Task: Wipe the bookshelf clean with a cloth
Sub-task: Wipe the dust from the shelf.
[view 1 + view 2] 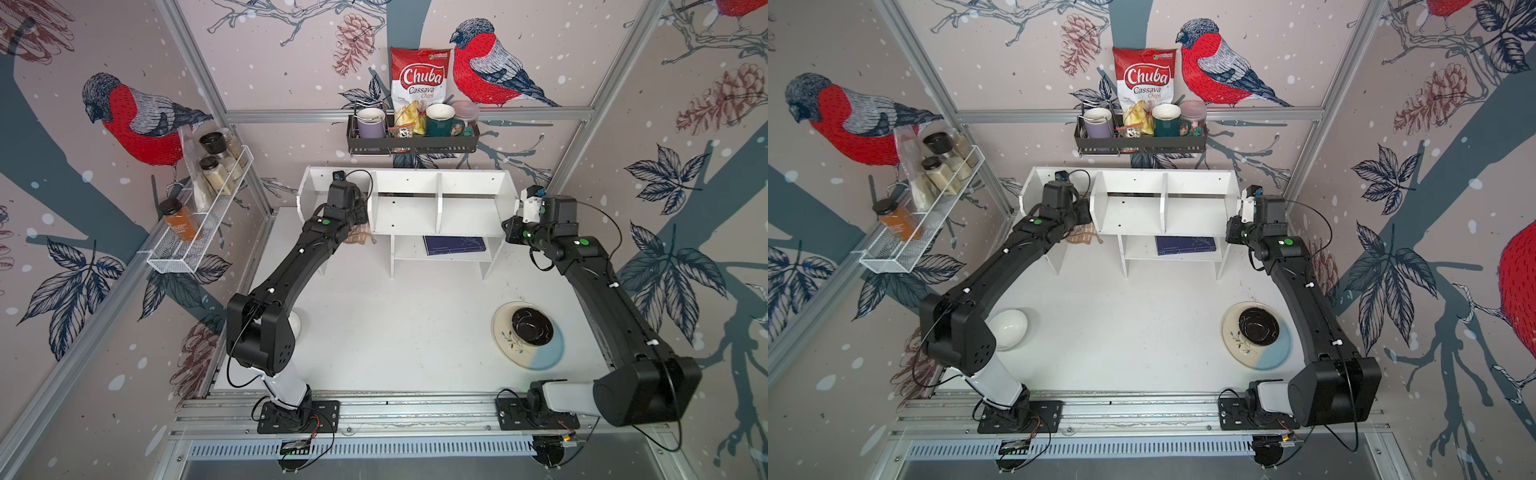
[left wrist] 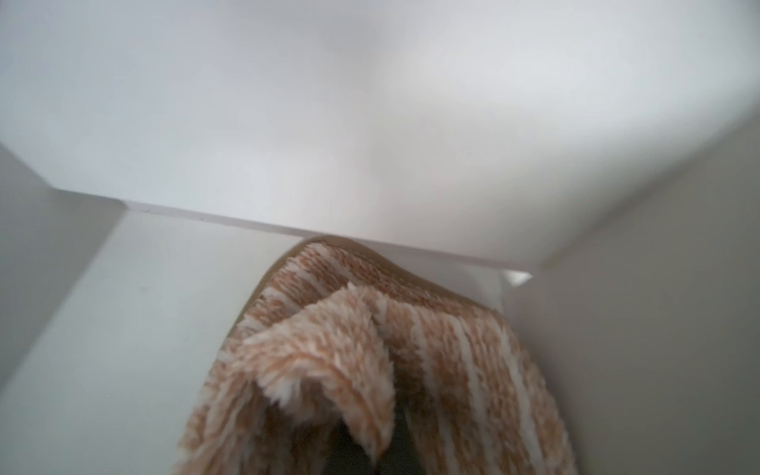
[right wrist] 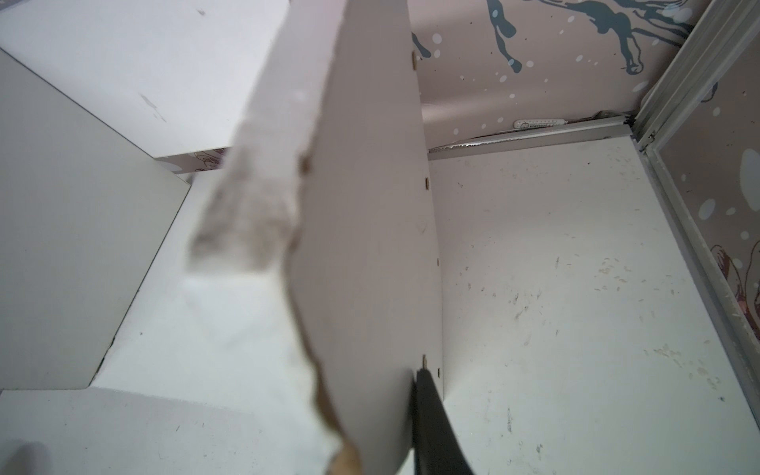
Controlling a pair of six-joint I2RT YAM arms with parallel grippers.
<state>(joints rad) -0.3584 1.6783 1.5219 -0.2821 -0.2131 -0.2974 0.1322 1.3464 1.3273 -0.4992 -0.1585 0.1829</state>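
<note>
Cloth (image 2: 370, 349) in left compartment (image 1: 316, 197) of bookshelf (image 1: 469, 208), right fingers (image 3: 436, 432) on end panel (image 3: 362, 246).

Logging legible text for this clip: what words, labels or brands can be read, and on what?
"Chuba Cassava Chips": on the chip bag in the black rack.
Green corner logo on that bag: too small to read.
Label on the orange jar: blurred.
Print on the blue book: too small.
</note>
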